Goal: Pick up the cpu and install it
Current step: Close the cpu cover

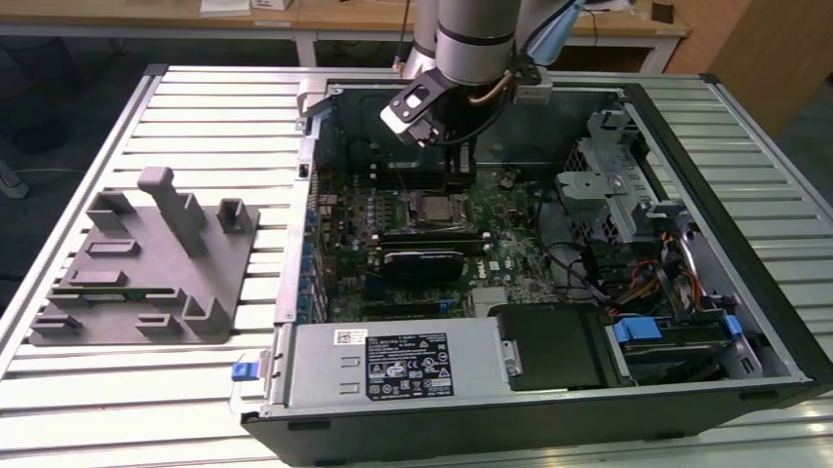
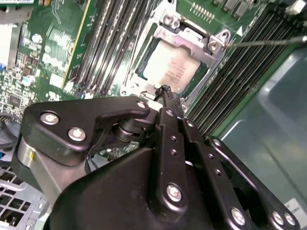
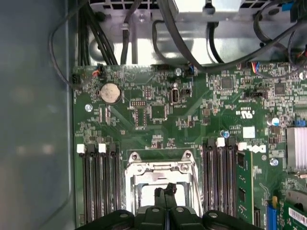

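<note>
The cpu (image 2: 170,67) lies flat in the motherboard socket, silvery-grey top up, with the metal socket frame (image 2: 188,35) around it. In the exterior view the cpu (image 1: 430,208) sits mid-board inside the open computer case (image 1: 729,175). My gripper (image 2: 165,90) is shut, its two black fingertips pressed together with nothing between them. The tips hang over the cpu's near edge; I cannot tell whether they touch it. In the first wrist view my gripper (image 3: 166,189) is centred over the socket frame (image 3: 160,167), with pale cpu (image 3: 144,197) surface showing beside the fingers.
Memory slots (image 3: 98,182) flank the socket on both sides. A black block (image 1: 423,265) sits on the board nearer the silver power supply (image 1: 390,361). A drive cage (image 1: 612,195) and cables fill the case's right. A grey posted tray (image 1: 143,263) rests on the slatted table (image 1: 195,107).
</note>
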Tool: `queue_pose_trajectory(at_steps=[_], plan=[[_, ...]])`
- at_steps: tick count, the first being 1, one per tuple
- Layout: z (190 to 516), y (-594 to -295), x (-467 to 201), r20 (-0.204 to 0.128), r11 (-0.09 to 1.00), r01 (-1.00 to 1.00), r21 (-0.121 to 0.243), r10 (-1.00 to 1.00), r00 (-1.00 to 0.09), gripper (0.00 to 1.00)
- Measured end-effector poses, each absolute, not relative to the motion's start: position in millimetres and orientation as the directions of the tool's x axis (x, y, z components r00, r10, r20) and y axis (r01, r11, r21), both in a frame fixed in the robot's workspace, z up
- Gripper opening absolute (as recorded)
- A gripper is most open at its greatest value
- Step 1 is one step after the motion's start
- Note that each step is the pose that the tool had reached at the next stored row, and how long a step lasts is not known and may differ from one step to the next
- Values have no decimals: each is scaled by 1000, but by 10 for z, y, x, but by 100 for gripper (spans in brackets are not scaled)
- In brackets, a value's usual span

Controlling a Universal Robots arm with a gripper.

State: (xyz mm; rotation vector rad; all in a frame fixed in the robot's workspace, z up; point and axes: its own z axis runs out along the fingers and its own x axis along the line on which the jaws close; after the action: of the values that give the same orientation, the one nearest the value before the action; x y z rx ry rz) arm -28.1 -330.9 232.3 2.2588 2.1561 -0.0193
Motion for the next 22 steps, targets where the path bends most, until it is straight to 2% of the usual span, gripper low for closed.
queue_pose_trajectory(at_steps=[16,22], plan=[[2305,-3320,-378,-23,-45,999,5,999,45,11],[2304,-3319,-378,-23,21,1000,5,1000,-21,11]])
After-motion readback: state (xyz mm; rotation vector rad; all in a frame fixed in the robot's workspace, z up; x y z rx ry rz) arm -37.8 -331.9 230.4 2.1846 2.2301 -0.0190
